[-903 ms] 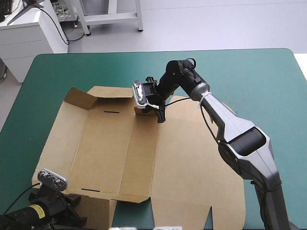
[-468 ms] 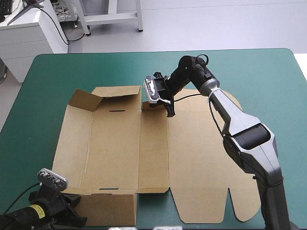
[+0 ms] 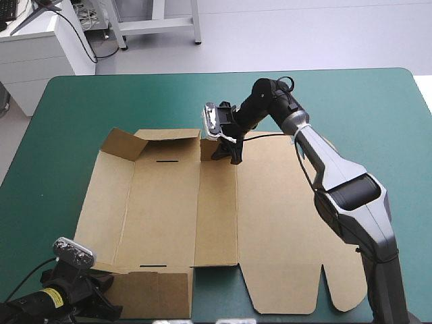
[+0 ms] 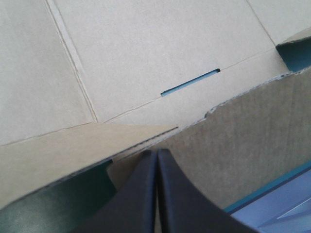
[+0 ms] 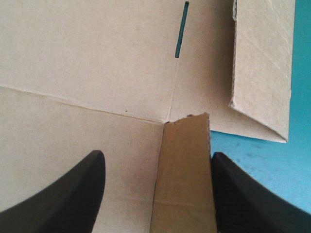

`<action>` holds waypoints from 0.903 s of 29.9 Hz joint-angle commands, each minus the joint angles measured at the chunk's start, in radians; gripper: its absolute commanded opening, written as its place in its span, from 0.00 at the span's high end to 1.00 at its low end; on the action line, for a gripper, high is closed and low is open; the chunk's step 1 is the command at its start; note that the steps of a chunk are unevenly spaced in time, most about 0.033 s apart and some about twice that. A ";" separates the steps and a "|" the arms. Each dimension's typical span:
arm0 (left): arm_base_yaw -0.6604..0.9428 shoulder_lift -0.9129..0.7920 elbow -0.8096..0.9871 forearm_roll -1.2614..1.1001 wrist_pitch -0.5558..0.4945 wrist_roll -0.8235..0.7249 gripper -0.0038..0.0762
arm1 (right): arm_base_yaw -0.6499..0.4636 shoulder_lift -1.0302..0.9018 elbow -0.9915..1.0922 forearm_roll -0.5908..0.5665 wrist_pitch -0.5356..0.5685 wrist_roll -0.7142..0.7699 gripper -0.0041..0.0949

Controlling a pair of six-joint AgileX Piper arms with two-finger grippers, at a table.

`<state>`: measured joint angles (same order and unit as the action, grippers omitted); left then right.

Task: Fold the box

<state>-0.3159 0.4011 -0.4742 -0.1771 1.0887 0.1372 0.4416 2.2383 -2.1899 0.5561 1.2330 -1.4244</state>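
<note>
The right gripper (image 3: 228, 150) hangs at the far edge of the box (image 3: 270, 223), its black fingers spread wide and gripping nothing. In the right wrist view, the same gripper (image 5: 158, 154) straddles a small tab (image 5: 187, 174) of board that stands upright between the two fingers without clearly touching either.

The brown box lies as a cut sheet, mostly flat, across the middle of the teal-green table cover (image 3: 378, 115). To the left of the tab, the far flap (image 3: 165, 135) (image 5: 262, 73) is tilted up off the cover, and it shows again ahead of the right gripper. A narrow slot (image 3: 167, 161) is cut in the panel just nearer than that flap.

The left gripper (image 3: 108, 297) sits at the near left corner of the sheet. Its fingers are pressed together in a single point (image 4: 157, 154), and a raised edge of board stands just beyond the tips. Farther ahead of them is a second slot (image 4: 190, 81).
</note>
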 commanded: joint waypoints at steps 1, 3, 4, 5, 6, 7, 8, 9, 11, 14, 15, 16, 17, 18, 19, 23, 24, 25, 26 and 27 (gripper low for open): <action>-0.008 0.011 -0.029 -0.016 -0.046 0.000 0.96 | -0.008 -0.101 -0.026 0.042 -0.016 0.093 0.40; -0.008 0.011 -0.029 -0.016 -0.046 0.000 0.96 | -0.014 -0.126 -0.026 0.042 -0.016 0.129 0.47; -0.008 0.011 -0.029 -0.016 -0.046 0.000 0.96 | -0.017 -0.141 -0.026 0.039 -0.013 0.142 0.52; -0.008 0.011 -0.029 -0.016 -0.046 0.000 0.96 | -0.021 -0.158 -0.026 0.033 -0.011 0.166 0.56; -0.008 0.011 -0.029 -0.016 -0.046 0.000 0.96 | -0.024 -0.175 -0.026 0.031 -0.009 0.198 0.61; -0.008 0.011 -0.029 -0.016 -0.046 0.000 0.96 | -0.030 -0.192 -0.026 0.031 -0.005 0.245 0.66; -0.008 0.011 -0.029 -0.016 -0.046 0.000 0.96 | -0.037 -0.209 -0.026 0.031 -0.003 0.292 0.71; -0.008 0.011 -0.029 -0.016 -0.046 0.000 0.96 | -0.040 -0.222 -0.026 0.026 -0.003 0.324 0.74; -0.008 0.011 -0.029 -0.016 -0.046 0.000 0.96 | -0.055 -0.255 -0.026 0.009 0.007 0.378 0.83; -0.008 0.011 -0.029 -0.016 -0.046 0.000 0.96 | -0.080 -0.297 -0.026 -0.017 0.016 0.473 0.95; -0.008 0.011 -0.029 -0.016 -0.046 0.000 0.96 | -0.087 -0.307 -0.026 -0.029 0.016 0.511 0.98; -0.008 0.011 -0.029 -0.016 -0.046 0.000 0.96 | -0.097 -0.320 -0.026 -0.046 0.016 0.558 0.98; -0.008 0.011 -0.029 -0.016 -0.046 0.000 0.96 | -0.107 -0.332 -0.026 -0.072 0.016 0.604 0.98; -0.008 0.011 -0.029 -0.016 -0.046 0.000 0.96 | -0.117 -0.340 -0.026 -0.104 0.016 0.657 0.98; -0.008 0.011 -0.029 -0.016 -0.046 0.000 0.96 | -0.125 -0.347 -0.026 -0.142 0.016 0.711 0.98; -0.008 0.011 -0.045 -0.016 -0.057 0.000 0.96 | -0.161 -0.363 -0.022 -0.289 0.017 1.003 0.98; -0.008 0.011 -0.056 -0.018 -0.059 -0.002 0.96 | -0.172 -0.365 -0.022 -0.320 0.017 1.056 0.98; -0.008 0.011 -0.067 -0.018 -0.062 -0.007 0.96 | -0.180 -0.367 -0.022 -0.341 0.017 1.091 0.98; -0.008 0.011 -0.082 -0.017 -0.062 -0.007 0.96 | -0.187 -0.367 -0.021 -0.360 0.017 1.121 0.98; -0.008 0.011 -0.100 -0.012 -0.062 -0.011 0.96 | -0.195 -0.368 -0.021 -0.371 0.017 1.142 0.98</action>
<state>-0.3159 0.4011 -0.5067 -0.1771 1.0825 0.1362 0.2692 1.9373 -2.1899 0.2230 1.2456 -0.3745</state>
